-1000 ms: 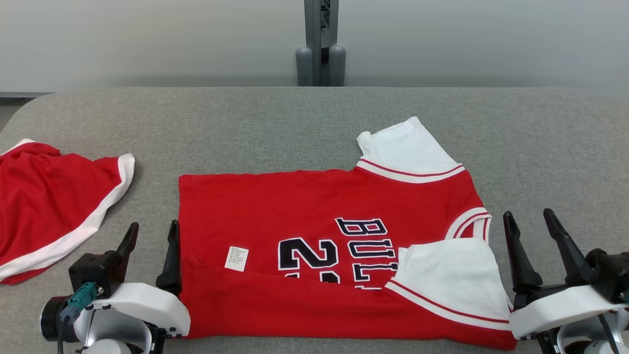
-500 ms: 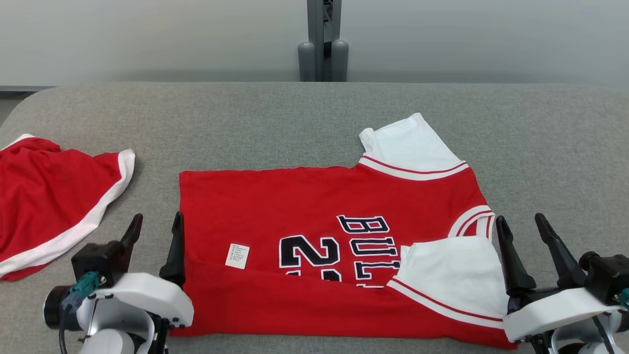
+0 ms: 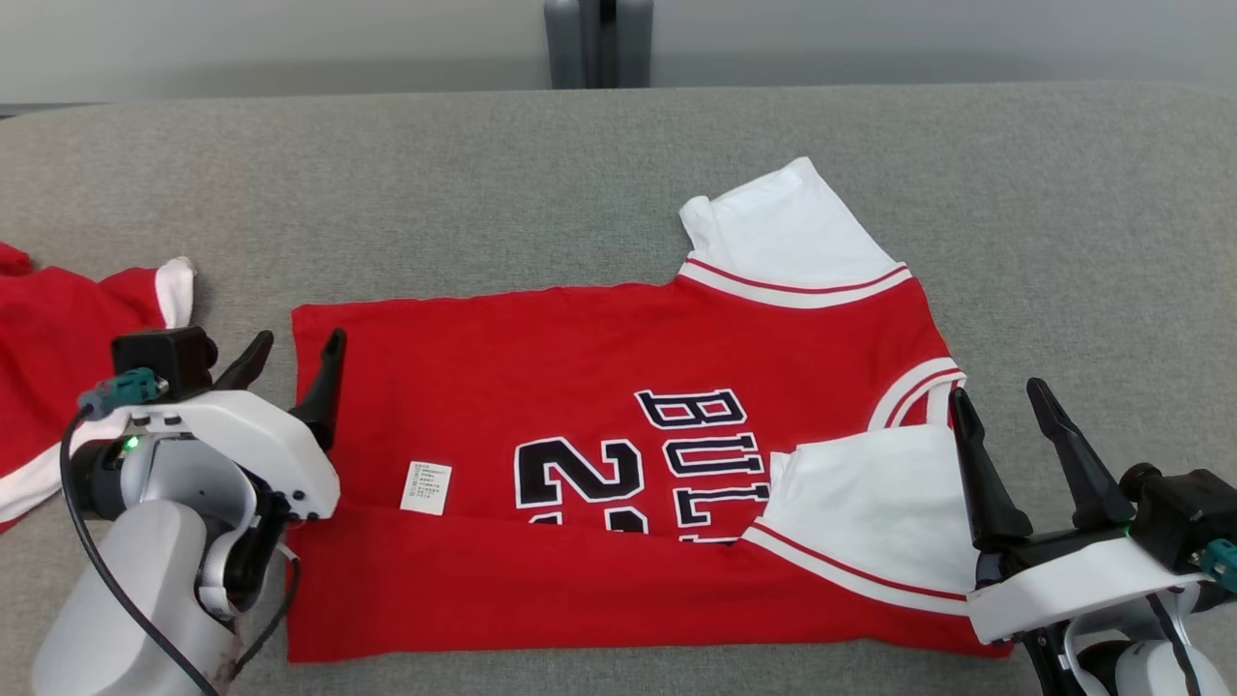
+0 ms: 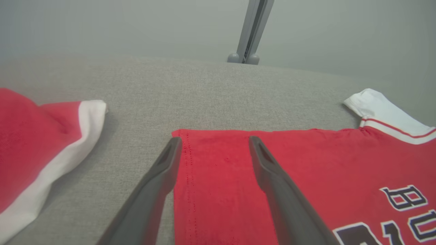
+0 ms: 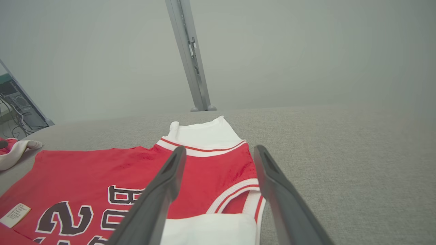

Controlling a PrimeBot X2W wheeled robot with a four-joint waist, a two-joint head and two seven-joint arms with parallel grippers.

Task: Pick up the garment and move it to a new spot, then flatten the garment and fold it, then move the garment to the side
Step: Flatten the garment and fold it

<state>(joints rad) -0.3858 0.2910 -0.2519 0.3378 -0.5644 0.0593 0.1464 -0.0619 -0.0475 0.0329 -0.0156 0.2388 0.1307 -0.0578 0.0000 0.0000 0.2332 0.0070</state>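
Jersey [image 3: 599, 367] long axis crosswise, collar [image 3: 918, 387] rightward; left claw [image 3: 298, 338], right claw [image 3: 996, 389] spread, probably hovering.

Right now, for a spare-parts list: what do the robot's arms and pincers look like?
Left pincer and right pincer: two long dark fingers on white housings, black blocks, teal connectors, green lights. A black cable loops along the pale grey left forearm.

Table [image 3: 541, 174]: grey woven cloth top, rounded far corners, spans my whole front. Wall [image 3: 290, 39] behind it: plain pale grey, unmarked. A grey metal post [image 3: 597, 39] stands upright just behind the table's far edge, with two rounded feet at its base. Past the table's left end I see a computer tower [image 5: 17, 100] with loose cables. Light is even, shadows soft.
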